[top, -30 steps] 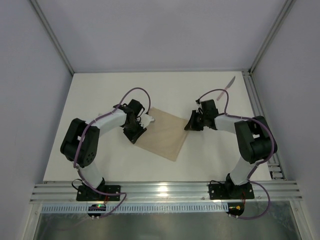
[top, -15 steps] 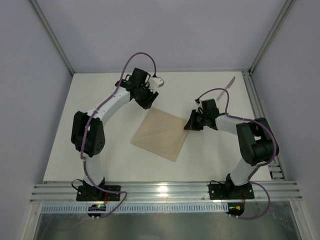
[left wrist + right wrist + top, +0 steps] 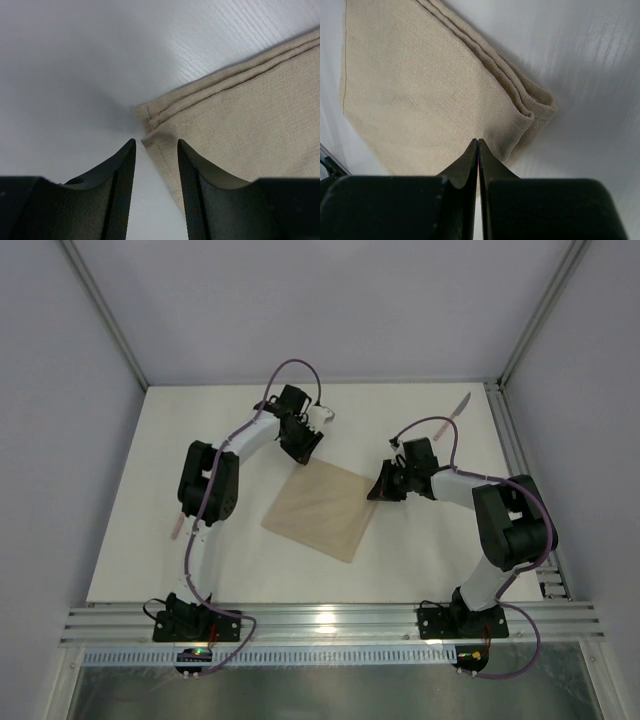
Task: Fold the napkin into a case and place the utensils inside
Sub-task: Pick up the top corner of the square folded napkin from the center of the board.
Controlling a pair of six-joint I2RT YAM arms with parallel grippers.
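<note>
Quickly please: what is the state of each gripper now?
Left gripper: open, jaws apart at the napkin corner, holding nothing.
Right gripper: shut over the napkin, nothing visible between jaws.

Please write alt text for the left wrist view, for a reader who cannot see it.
The left gripper, its two dark fingers apart, points at a corner of the folded beige napkin. The napkin lies flat on a white table, its layered edges visible.

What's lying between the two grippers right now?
The napkin: its far right edge runs from the left gripper to the right gripper, clearest in the top view.
</note>
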